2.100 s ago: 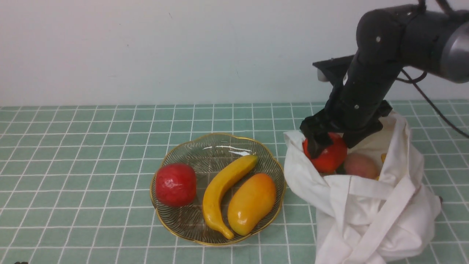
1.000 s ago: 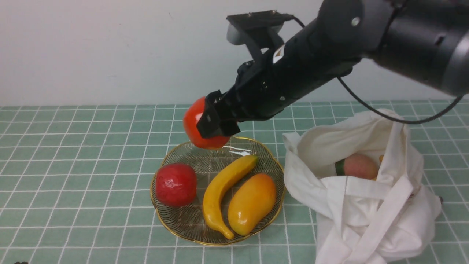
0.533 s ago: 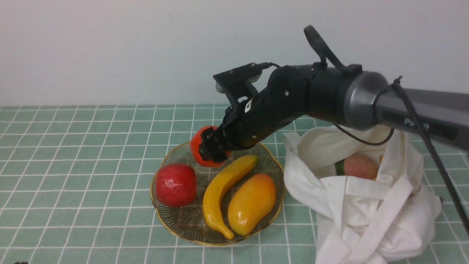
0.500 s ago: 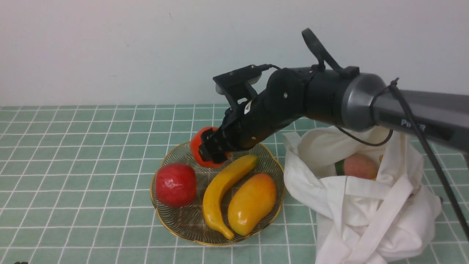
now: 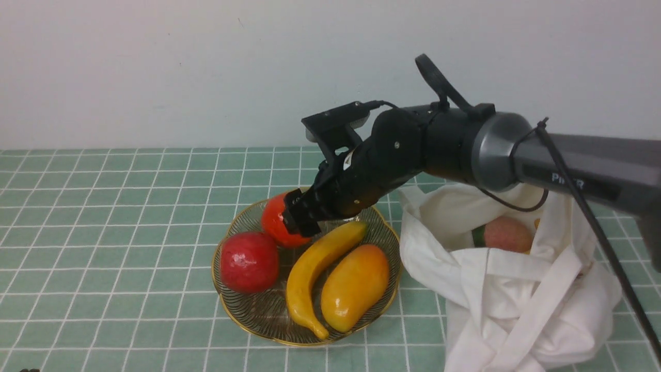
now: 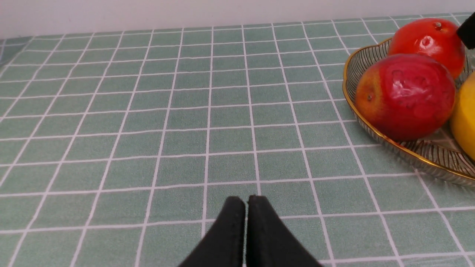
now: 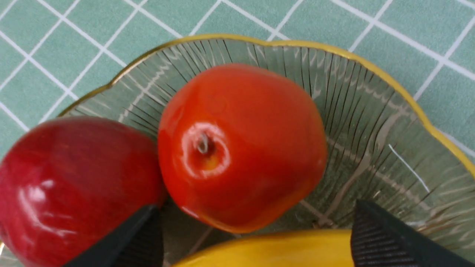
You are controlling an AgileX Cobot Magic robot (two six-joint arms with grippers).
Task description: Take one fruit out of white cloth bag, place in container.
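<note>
We observe the orange-red fruit [image 5: 283, 221] inside the ribbed glass dish [image 5: 261, 310], toward its far side and just beside the crimson fruit [image 5: 249, 262]. The right hand [image 7: 259, 217] stands wide at the orange-red fruit; the right wrist view shows space between the fruit and one finger, so we record no grip. The left hand [image 6: 246, 202] is narrow, its tips together and empty, above the bench [image 6: 178, 167]. A banana [image 5: 312, 279] and a yellow-orange mango-like fruit [image 5: 355, 288] also lie in the dish. To the right of the dish we note the white cloth bag [image 5: 532, 310], its mouth open, with a pinkish fruit [image 5: 508, 234] visible inside.
</note>
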